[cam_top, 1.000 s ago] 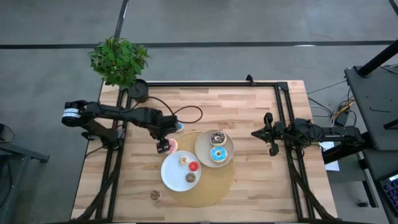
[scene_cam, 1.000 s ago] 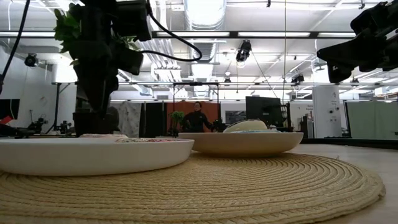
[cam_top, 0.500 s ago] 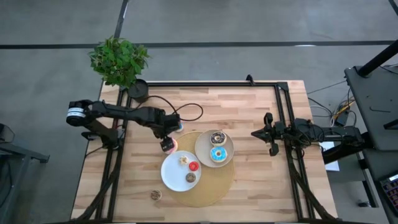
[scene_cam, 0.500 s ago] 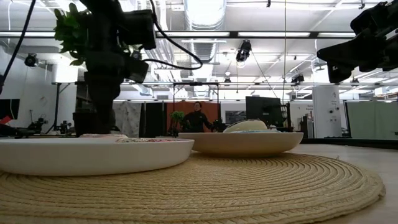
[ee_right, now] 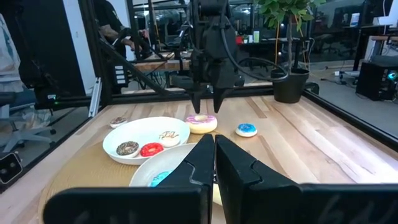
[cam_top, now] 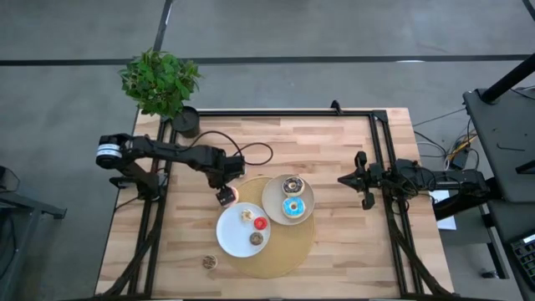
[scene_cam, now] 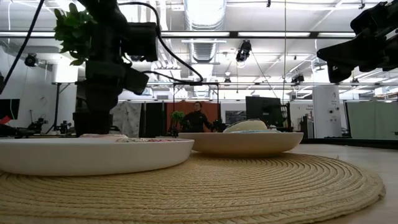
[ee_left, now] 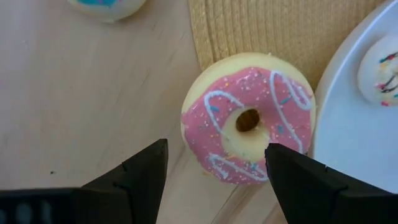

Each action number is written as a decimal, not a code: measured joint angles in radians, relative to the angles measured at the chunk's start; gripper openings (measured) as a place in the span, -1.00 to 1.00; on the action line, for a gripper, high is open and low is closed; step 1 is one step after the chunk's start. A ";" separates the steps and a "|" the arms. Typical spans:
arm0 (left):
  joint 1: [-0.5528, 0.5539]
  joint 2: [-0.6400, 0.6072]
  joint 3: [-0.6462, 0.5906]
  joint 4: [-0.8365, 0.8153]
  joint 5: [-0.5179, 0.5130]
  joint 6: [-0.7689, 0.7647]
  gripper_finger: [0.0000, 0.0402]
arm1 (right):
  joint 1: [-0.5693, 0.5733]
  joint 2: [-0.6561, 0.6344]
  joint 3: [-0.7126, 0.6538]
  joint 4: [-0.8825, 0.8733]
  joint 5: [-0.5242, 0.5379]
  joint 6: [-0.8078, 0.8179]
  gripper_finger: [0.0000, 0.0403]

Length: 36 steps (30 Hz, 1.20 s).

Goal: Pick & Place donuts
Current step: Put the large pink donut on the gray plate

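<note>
The left gripper hangs with fingers apart above the pink-iced toy ring donut, which lies half on the woven straw mat, touching the white round plate; it looks light, smooth and slippery, best pinched across its outer rim

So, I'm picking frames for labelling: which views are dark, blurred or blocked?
Low view: backlit by ceiling lights, the left gripper a dark silhouette, the woven mat soft up close. Left wrist view: evenly lit, the pink donut sharp. Right wrist view: the shut right gripper blocks the lower middle. High view: even, things small.
</note>
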 joint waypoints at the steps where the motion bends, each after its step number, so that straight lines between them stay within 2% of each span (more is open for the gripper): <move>1: 0.000 0.001 -0.002 0.002 0.000 -0.003 0.20 | 0.000 0.000 0.000 0.000 0.000 0.000 -0.96; 36: 0.000 0.117 -0.015 0.077 -0.032 -0.007 0.20 | 0.000 0.000 0.000 0.000 0.000 -0.001 -0.96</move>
